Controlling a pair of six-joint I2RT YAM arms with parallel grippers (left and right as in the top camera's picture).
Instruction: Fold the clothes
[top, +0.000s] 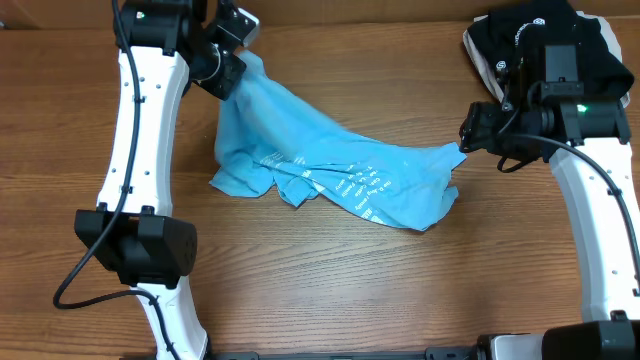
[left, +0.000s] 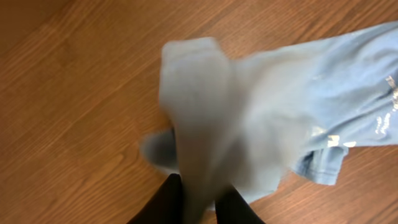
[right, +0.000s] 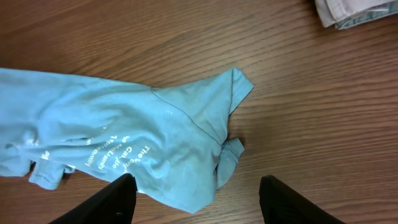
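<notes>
The light sky-blue T-shirt (top: 340, 175) lies crumpled across the middle of the wooden table, white print facing up. My left gripper (top: 232, 62) is shut on its far-left end and holds that part lifted off the table. In the left wrist view the fabric (left: 280, 99) hangs blurred from between the black fingers (left: 199, 199). My right gripper (top: 468, 135) hovers at the shirt's right end, open and empty. In the right wrist view its jaws (right: 196, 199) are spread wide above the shirt's edge and a sleeve (right: 124, 124).
A black garment with white round logos (top: 530, 35) lies at the back right, over a white/beige folded garment (top: 478, 60). The white/beige garment also shows in the right wrist view (right: 354, 11). Bare wood (top: 330, 290) runs along the front of the table.
</notes>
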